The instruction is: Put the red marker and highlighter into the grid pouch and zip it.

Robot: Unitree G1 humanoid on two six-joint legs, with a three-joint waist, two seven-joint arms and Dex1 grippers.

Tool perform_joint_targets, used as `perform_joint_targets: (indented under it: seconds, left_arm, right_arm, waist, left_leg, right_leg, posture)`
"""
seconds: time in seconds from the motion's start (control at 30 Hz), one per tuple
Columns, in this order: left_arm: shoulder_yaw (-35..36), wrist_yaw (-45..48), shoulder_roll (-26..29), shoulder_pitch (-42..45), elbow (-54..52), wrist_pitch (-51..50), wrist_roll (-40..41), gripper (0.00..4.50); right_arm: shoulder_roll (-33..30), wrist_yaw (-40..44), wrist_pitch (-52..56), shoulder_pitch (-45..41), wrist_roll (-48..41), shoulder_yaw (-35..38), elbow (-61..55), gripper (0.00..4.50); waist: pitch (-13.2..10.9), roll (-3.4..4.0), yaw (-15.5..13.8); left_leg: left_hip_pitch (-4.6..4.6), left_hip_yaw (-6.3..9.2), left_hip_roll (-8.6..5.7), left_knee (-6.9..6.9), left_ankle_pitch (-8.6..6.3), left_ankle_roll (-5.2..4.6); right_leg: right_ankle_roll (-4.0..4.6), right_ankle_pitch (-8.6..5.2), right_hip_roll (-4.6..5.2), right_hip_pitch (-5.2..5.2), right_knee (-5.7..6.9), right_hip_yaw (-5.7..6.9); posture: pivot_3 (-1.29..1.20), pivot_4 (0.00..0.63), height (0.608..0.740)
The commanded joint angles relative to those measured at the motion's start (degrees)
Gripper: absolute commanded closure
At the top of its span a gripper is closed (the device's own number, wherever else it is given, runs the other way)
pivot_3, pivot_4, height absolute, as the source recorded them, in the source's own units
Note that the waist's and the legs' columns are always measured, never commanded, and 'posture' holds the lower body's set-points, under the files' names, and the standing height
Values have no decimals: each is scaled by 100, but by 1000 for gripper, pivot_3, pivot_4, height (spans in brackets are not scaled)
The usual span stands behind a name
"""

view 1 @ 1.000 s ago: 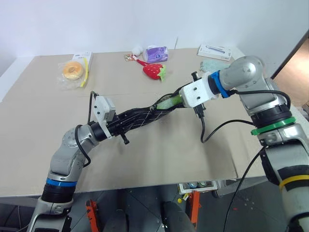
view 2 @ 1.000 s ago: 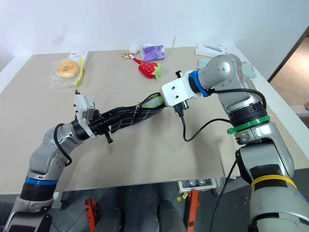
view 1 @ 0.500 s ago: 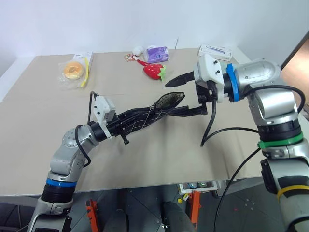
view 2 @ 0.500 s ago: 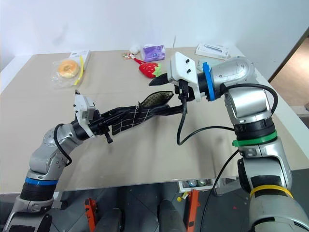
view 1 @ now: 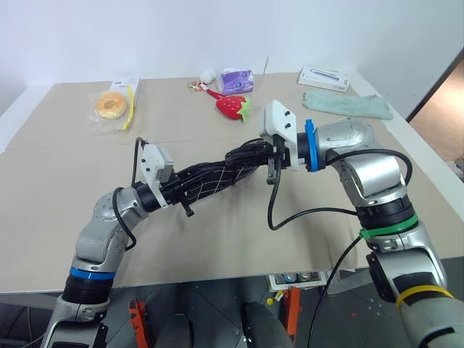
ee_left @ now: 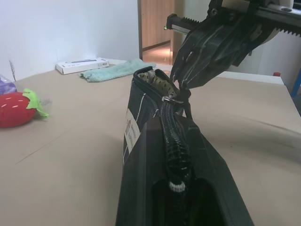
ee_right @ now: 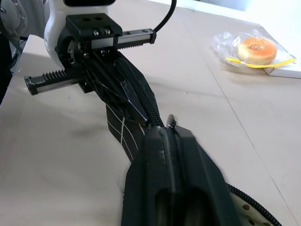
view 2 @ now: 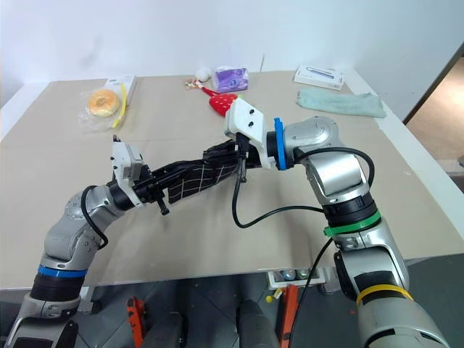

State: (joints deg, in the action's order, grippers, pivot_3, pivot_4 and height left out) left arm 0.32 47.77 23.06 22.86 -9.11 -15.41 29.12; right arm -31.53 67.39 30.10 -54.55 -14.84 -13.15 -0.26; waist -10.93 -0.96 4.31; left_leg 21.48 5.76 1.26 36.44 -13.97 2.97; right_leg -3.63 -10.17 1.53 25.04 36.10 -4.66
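The grid pouch (view 1: 210,177), black with white lines, hangs above the table between both arms. My left gripper (view 1: 179,191) is shut on its left end, with the zipper line running away between the fingers (ee_left: 141,188). My right gripper (view 1: 255,153) is shut on the zipper pull (ee_left: 175,98) just beyond my left fingertips. Beside the pull, a short stretch of the mouth (ee_left: 151,81) still gapes and shows spotted lining. In the right wrist view the shut fingers (ee_right: 165,141) sit on the zipper line. The red marker and the highlighter are hidden.
At the back of the table lie a bagged donut (view 1: 110,106), a red strawberry toy (view 1: 230,106), a purple packet (view 1: 235,80), a white box (view 1: 323,77) and a green cloth (view 1: 346,104). The front table edge (view 1: 217,279) runs below the arms.
The right gripper left the pouch mouth, opened wide, rolled over, then moved left and shut on the zipper pull. The green highlighter seen at the mouth no longer shows. The left arm stayed still.
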Motion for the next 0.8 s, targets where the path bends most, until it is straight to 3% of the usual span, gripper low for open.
perform_joint_targets:
  seconds: [0.03,0.17,0.33,0.47,0.8]
  left_arm:
    - [87,-32,12,67,-175,91,3,4500]
    - [85,-33,9,65,-175,102,-1,4500]
    - [74,-17,-1,84,-143,123,-10,4500]
    - [72,-18,0,94,-137,130,-7,4500]
    - [24,29,94,54,-143,119,-85,4500]
  right_arm:
    - [-111,53,-66,-142,-111,214,-68,4455]
    - [-289,-35,-245,-244,7,368,353,4455]
    - [-717,-373,-1209,-634,606,511,2123,4455]
    - [-794,-342,-1650,-826,721,560,2854,4455]
    - [-665,-189,-1299,-794,201,1013,2659,4455]
  waist:
    - [0,0,0]
    - [0,0,0]
    - [0,0,0]
    - [0,0,19]
    - [0,0,31]
  left_leg:
    - [0,0,0,0,0,0]
    - [-1,-1,0,1,0,0]
    - [0,-2,-1,3,1,1]
    - [-1,-3,-1,-2,-1,-3]
    - [1,-10,-1,-1,-3,-7]
  right_leg:
    - [0,0,0,0,0,0]
    - [-1,0,0,0,0,0]
    - [0,1,0,-2,-1,-1]
    - [2,-2,0,0,-3,-2]
    - [1,-1,-2,4,-2,-12]
  posture:
    - [0,150,740]
    - [0,150,740]
    - [0,150,740]
    - [0,150,740]
    - [0,150,740]
